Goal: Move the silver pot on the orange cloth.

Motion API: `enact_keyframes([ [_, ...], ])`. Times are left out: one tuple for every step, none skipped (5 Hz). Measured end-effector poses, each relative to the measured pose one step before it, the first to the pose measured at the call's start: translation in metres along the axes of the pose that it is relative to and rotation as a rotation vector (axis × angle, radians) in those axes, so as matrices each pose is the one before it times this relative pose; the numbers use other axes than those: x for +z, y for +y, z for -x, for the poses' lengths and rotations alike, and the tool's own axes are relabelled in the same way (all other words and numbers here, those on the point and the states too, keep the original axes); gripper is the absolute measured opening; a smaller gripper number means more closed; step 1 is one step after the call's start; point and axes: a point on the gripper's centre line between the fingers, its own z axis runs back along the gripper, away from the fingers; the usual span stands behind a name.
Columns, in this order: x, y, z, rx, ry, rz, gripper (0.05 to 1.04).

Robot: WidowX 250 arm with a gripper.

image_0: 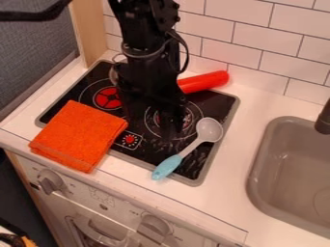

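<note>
clock centered on tool, near to far: blue-handled spoon (209, 129), handle at 6 o'clock; orange cloth (80, 135) at 9, overlapping stove (209, 103) and surface (241, 159); tool (171, 126) above stove, can't tell if clenched; red cylinder (205, 82) at 1; silver pot (113, 75) at 11, mostly hidden behind arm (145, 53).

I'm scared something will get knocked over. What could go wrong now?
The gripper is close to the spoon, so it might knock it. The red cylinder beside the arm could perhaps roll if bumped. The orange cloth lies partly on the stove and partly on the counter, so a pot set there might wobble.
</note>
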Motion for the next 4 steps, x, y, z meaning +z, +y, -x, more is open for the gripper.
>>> enact_keyframes([
  [-0.00627, 0.00010, 0.00218, 0.0066, 0.0275, 0.0036, 1.001],
  [-0.00056, 0.01172, -0.01992, 0.0700, 0.0116, -0.0366, 1.001],
  [-0.00060, 0.02307, -0.01759, 0.1258, 0.0076, -0.0313, 1.001],
  [-0.00034, 0.02302, -0.02071, 0.1179, -0.0044, -0.0170, 1.001],
])
